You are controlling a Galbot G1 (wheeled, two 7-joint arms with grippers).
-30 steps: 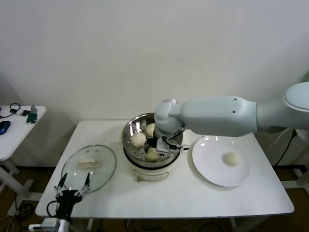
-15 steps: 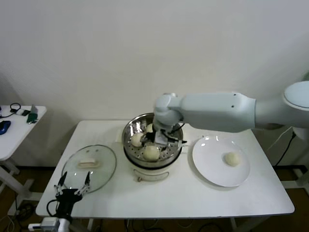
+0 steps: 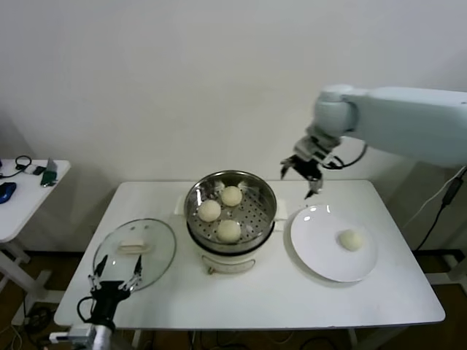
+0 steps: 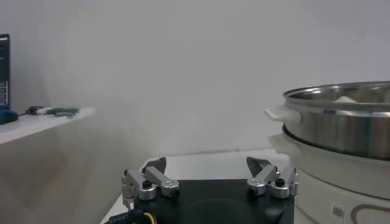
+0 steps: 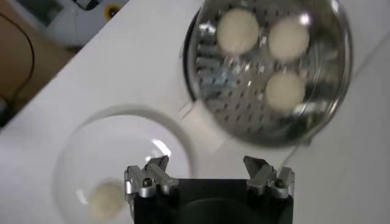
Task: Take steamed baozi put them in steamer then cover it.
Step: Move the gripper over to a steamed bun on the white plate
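Lifted clear of the steamer [image 3: 230, 219], the right tool [image 3: 301, 175] hangs empty, jaws apart, to the right of it, leaving three steamed baozi [image 3: 228, 230] inside it.

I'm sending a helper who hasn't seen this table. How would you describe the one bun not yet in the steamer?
Start at the shiny steamer in the middle of the white table, then look to the flat white plate beside it. The bun lies alone there, while the three others sit together inside the steamer.
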